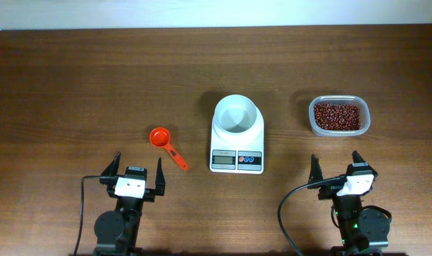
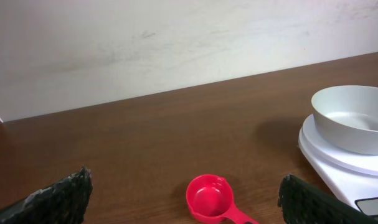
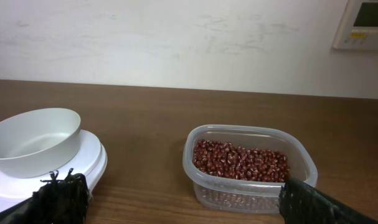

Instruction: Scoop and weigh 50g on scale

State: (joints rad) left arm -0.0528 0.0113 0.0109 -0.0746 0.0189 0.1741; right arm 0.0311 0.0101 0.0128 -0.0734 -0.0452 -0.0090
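Along the near table (image 1: 59, 85) edge — left tool (image 1: 137, 165), right tool (image 1: 336, 162), both released — apart from the scale (image 1: 237, 139).

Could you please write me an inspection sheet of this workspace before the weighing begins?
Surface: brown wooden table, no spills seen.
Job's things: scale at centre with an empty white bowl on top; red scoop lying empty to its left; clear tub of red beans to its right, no lid on it.
Clutter: nothing seen.
Grippers: left gripper and right gripper at the near edge, jaws wide open, holding nothing.
Cables: one black cable loops beside the left arm, another beside the right arm, both apart from the job's things.
Surroundings: white wall; a wall panel in the right wrist view.
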